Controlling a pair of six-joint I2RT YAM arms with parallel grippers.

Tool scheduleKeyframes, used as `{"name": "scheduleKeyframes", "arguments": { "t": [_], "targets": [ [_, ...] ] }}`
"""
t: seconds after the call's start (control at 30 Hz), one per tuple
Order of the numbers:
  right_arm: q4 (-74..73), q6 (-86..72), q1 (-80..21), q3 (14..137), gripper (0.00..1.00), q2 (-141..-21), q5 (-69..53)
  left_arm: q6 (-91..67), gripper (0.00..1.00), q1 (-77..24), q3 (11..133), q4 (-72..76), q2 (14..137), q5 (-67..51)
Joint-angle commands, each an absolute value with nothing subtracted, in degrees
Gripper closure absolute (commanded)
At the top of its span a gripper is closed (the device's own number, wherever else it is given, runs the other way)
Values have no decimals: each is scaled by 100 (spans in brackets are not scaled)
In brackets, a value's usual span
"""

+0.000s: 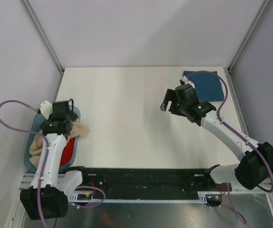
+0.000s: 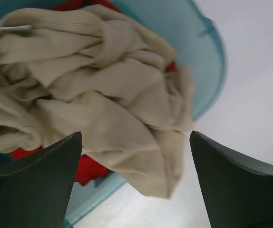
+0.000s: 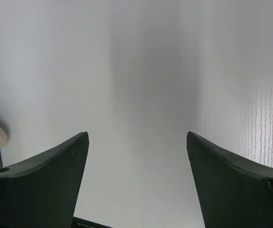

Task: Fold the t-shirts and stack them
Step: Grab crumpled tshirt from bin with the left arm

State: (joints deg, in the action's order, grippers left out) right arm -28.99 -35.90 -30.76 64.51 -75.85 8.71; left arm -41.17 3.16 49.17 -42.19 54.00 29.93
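Note:
A crumpled tan t-shirt (image 2: 103, 95) lies heaped in a teal basket (image 2: 207, 71), one end hanging over the rim onto the table (image 1: 81, 129). A red t-shirt (image 2: 91, 168) lies under it, also seen in the top view (image 1: 68, 153). A folded dark teal-blue t-shirt (image 1: 205, 86) lies at the table's far right. My left gripper (image 2: 136, 137) is open just above the tan shirt's hanging end, holding nothing. My right gripper (image 1: 167, 103) is open and empty above bare table, left of the blue shirt.
The teal basket (image 1: 29, 142) sits at the table's left edge. Grey walls and metal frame posts (image 1: 41, 35) enclose the white table (image 1: 127, 109). A black rail (image 1: 141, 178) runs along the near edge.

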Motion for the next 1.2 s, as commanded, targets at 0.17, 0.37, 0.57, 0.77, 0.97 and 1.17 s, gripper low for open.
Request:
{"name": "scheduleKeyframes", "arguments": {
  "t": [0.17, 0.37, 0.57, 0.77, 0.97, 1.17],
  "targets": [
    [-2719, -3486, -3091, 6341, 11, -7695, 624, -4703, 1, 1366, 4581, -3927, 6332, 3552],
    [-2641, -3483, -3144, 6278, 12, -7634, 513, -4450, 21, 2057, 4674, -3449, 7268, 2600],
    [-2649, -3468, -3168, 6272, 12, -7538, 515, -4178, 80, 2126, 4814, -3432, 6791, 2638],
    [-2584, -3450, -3185, 6268, 12, -7497, 433, -3699, 100, 2129, 5145, -3442, 5862, 2774],
    [-2561, -3445, -3190, 6271, 12, -7470, 372, -3412, 100, 2121, 5711, -3454, 5209, 2486],
    [-2587, -3434, -3207, 6269, 12, -7456, 355, -3300, 100, 1961, 6451, -3502, 5127, 1921]
  ]
}}
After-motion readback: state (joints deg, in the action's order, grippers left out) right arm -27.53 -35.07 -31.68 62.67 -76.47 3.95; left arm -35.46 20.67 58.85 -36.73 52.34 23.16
